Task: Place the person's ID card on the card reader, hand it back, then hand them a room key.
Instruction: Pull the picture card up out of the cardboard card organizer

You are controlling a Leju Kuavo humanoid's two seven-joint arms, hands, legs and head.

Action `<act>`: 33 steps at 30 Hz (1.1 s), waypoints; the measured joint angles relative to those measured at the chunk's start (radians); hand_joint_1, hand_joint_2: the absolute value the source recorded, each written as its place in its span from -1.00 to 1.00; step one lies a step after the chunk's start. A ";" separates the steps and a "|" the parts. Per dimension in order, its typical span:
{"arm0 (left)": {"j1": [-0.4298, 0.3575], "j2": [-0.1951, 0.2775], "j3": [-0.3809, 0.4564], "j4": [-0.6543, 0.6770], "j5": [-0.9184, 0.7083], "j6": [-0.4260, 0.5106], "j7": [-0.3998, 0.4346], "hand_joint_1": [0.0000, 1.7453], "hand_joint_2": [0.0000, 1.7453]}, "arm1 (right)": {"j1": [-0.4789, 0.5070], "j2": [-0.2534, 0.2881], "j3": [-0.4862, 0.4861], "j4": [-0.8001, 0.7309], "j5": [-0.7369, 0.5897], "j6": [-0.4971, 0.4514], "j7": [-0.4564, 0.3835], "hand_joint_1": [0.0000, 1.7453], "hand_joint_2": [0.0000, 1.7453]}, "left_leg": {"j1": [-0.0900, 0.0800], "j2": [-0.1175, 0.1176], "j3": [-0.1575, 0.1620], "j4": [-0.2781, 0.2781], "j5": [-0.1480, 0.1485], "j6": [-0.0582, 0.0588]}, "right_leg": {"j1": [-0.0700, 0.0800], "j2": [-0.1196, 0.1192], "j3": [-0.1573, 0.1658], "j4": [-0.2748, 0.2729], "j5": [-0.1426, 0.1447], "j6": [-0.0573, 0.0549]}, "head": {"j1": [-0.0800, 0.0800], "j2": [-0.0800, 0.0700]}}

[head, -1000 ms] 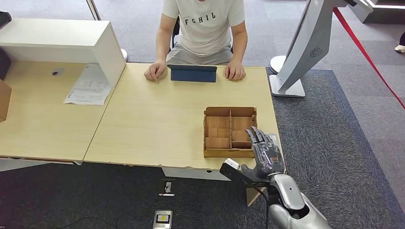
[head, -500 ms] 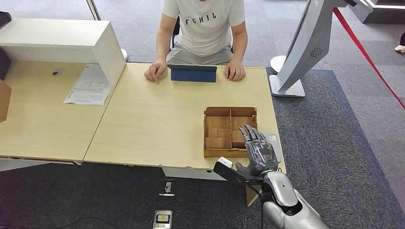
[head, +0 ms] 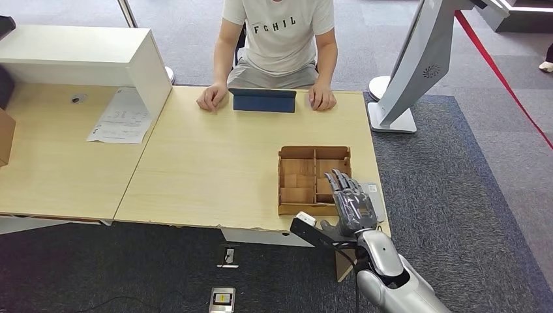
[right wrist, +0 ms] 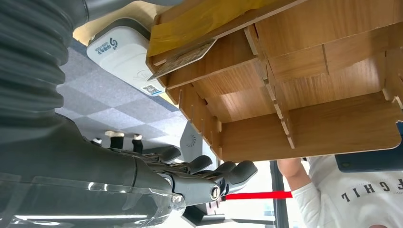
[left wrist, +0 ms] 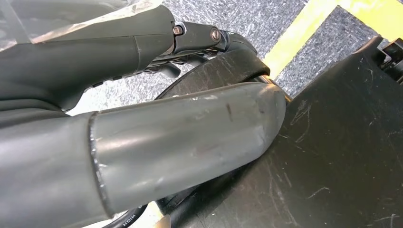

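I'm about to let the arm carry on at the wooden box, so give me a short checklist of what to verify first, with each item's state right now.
1. Right hand holds nothing: ok, fingers apart.
2. Right hand over the wooden box, near right corner: ok.
3. Card in the box: ok, one leans in a compartment; whether ID or room key, cannot tell.
4. Card reader beside the box: ok.
5. Person's hands away from the box: ok, at the far table edge by the tablet.
6. Left hand free: cannot tell.
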 joint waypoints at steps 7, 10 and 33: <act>0.000 -0.001 0.000 0.000 0.004 0.000 0.000 -1.00 -1.00 | -0.006 0.002 0.001 0.027 -0.008 -0.002 0.004 -1.00 1.00 | 0.000 0.000 0.000 0.000 0.000 0.000 | 0.000 0.000 0.000 0.000 0.000 0.000 | 0.000 0.000; 0.000 -0.001 0.000 0.000 0.003 0.000 0.000 -1.00 -1.00 | -0.007 0.002 0.001 0.035 -0.011 -0.005 0.009 -1.00 1.00 | 0.000 0.000 0.000 0.000 0.000 0.000 | 0.000 0.000 0.000 0.000 0.000 0.000 | 0.000 0.000; 0.000 0.001 0.000 0.002 -0.007 -0.001 -0.001 -1.00 -1.00 | -0.014 -0.012 0.002 0.057 -0.024 -0.015 0.005 -1.00 1.00 | 0.000 0.000 0.000 0.000 0.000 0.000 | 0.000 0.000 0.000 0.000 0.000 0.000 | 0.000 0.000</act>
